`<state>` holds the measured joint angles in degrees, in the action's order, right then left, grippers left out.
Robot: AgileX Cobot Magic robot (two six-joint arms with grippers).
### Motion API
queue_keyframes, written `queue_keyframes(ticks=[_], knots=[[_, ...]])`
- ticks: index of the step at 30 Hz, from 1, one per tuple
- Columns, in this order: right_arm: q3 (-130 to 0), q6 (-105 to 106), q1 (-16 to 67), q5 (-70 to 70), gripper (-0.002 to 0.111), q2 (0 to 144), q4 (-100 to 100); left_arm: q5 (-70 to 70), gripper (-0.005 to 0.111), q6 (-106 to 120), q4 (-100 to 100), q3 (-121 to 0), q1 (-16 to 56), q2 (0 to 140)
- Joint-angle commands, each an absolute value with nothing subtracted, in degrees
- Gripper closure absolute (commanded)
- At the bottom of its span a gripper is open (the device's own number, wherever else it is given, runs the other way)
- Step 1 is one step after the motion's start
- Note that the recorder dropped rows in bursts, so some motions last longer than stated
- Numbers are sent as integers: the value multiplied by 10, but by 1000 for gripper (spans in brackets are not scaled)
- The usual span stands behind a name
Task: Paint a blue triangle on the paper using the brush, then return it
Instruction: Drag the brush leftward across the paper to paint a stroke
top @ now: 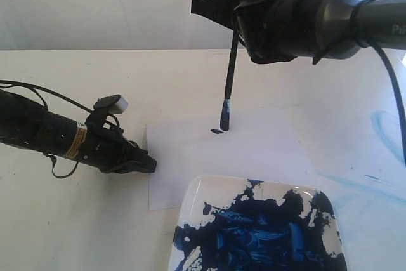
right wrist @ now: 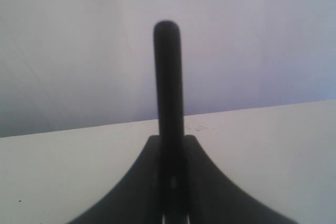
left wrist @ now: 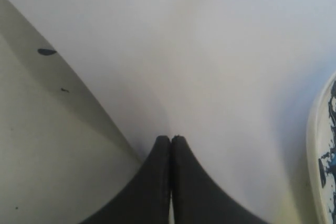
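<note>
The paper [top: 254, 157] lies flat in the middle of the table, also filling the left wrist view [left wrist: 220, 51]. No blue triangle shows; only a small dark-blue dab [top: 217, 131] marks the sheet near its far edge. The brush [top: 231, 68] hangs almost upright, its blue tip [top: 224, 118] just above that dab. My right gripper [top: 233, 14] is shut on the handle high up; in the right wrist view the black handle [right wrist: 167, 77] stands between the fingers [right wrist: 210, 182]. My left gripper [top: 151, 164] [left wrist: 171, 138] is shut, its tips resting at the paper's left edge.
A white square dish [top: 193, 198] smeared with dark-blue paint sits at the front, touching the paper's near edge; its rim [left wrist: 315, 129] shows in the left wrist view. Pale light-blue smears [top: 384, 125] stain the table at the right.
</note>
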<state>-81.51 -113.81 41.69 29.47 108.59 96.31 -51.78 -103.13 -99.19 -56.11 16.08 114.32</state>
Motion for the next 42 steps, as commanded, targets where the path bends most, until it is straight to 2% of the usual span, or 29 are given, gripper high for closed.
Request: queue_keyframes(ticks=[1,18,42], knots=[[-818,-1114,416,307,108,1078,945,-497,107,-1030,-999,-560,162,1144],[-818,-1202,416,253,108,1090,999,-497,107,-1030,-999,-560,162,1144],[-818,-1117,416,321,108,1091,999,-497,107,-1030,-999,-560,162,1144]])
